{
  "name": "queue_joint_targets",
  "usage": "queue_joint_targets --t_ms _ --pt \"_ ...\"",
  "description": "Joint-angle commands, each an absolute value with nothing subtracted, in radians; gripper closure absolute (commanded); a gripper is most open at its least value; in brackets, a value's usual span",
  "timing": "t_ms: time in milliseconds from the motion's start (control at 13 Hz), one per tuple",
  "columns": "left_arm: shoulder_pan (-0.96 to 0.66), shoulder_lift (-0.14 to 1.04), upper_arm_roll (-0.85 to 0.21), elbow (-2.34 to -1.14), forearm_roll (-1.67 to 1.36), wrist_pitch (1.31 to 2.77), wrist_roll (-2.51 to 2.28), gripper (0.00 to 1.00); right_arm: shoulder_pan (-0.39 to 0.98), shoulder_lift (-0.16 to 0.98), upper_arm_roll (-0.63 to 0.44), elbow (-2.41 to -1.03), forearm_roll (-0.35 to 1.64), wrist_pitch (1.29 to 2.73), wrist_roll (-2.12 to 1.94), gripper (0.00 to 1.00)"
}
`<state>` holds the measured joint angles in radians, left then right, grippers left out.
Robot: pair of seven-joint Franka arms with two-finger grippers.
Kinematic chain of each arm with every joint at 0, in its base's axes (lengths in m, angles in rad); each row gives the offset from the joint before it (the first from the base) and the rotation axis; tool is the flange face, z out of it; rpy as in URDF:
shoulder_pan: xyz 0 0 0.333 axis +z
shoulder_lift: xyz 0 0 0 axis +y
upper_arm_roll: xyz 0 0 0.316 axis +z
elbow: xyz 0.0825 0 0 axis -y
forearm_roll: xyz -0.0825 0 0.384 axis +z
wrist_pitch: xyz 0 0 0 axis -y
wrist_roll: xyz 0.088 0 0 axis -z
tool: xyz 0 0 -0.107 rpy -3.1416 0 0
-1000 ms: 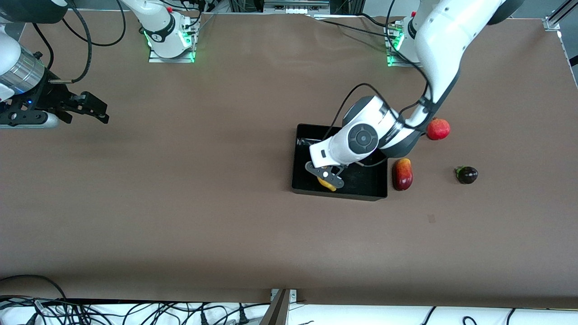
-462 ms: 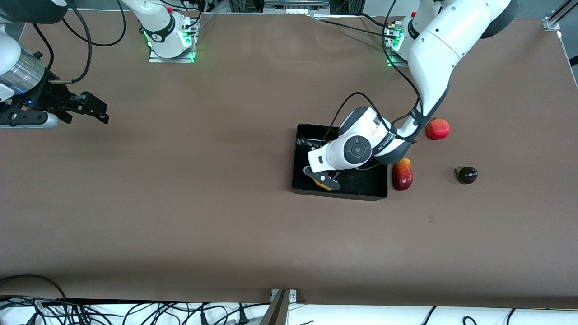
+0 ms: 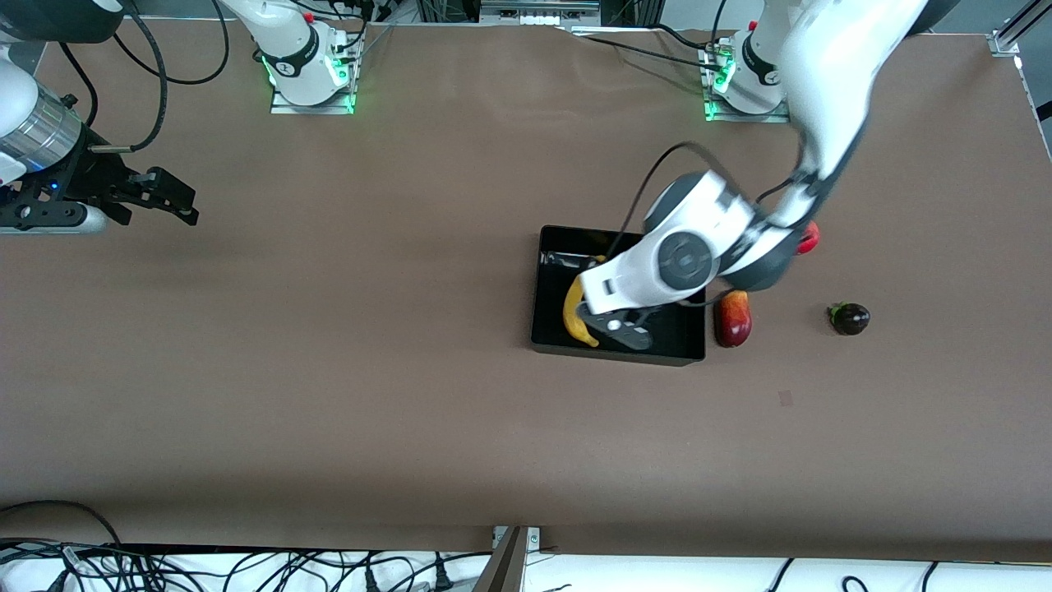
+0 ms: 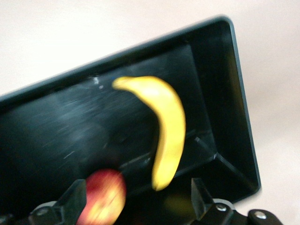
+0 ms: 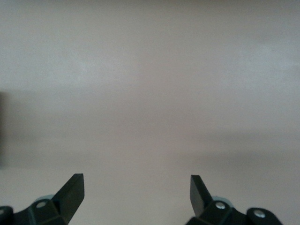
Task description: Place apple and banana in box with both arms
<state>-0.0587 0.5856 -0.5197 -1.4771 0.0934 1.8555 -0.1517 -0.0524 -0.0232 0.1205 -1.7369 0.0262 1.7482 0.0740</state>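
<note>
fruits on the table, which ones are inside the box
The banana and the apple lie in the box. The red-yellow oval fruit, the red round fruit and the dark fruit sit outside it.

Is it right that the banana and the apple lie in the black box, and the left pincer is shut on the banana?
Not quite. The left pincer is open, holding nothing; the left wrist view shows this. The banana and the apple do lie in the black box.

Left end effector [image 3: 618,327] spread, empty; right end effector [image 3: 160,197] spread, waiting.
</note>
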Motion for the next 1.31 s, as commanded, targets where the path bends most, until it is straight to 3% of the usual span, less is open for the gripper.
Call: queue_joint_targets --t_ms 0,231,308,538,692,846,1231 --pt "0.043 0.436 -0.517 -1.455 0.091 1.693 -0.150 0.00 -0.057 -0.018 0.127 -1.720 0.015 1.743 0.087 0.00" --pt "0.153 0.428 -0.515 -1.254 0.106 1.420 -0.137 0.00 -0.057 -0.018 0.127 -1.720 0.017 1.743 0.087 0.00" --pt "0.170 0.404 -0.503 -1.244 0.104 1.376 -0.109 0.00 -0.057 -0.018 0.127 -1.720 0.015 1.743 0.087 0.00" --pt "0.097 0.225 -0.317 -1.377 0.074 1.438 -0.103 0.00 -0.057 -0.018 0.127 -1.720 0.015 1.743 0.087 0.00" --pt "-0.027 0.088 -0.125 -1.568 0.046 1.624 -0.092 0.00 -0.057 -0.018 0.129 -1.720 0.015 1.743 0.087 0.00" --pt "-0.041 -0.032 -0.087 -1.756 0.023 1.764 -0.086 0.00 -0.057 -0.018 0.127 -1.720 0.015 1.743 0.087 0.00" --pt "-0.046 -0.012 -0.087 -1.744 0.023 1.711 -0.095 0.00 -0.057 -0.018 0.127 -1.720 0.015 1.743 0.087 0.00"
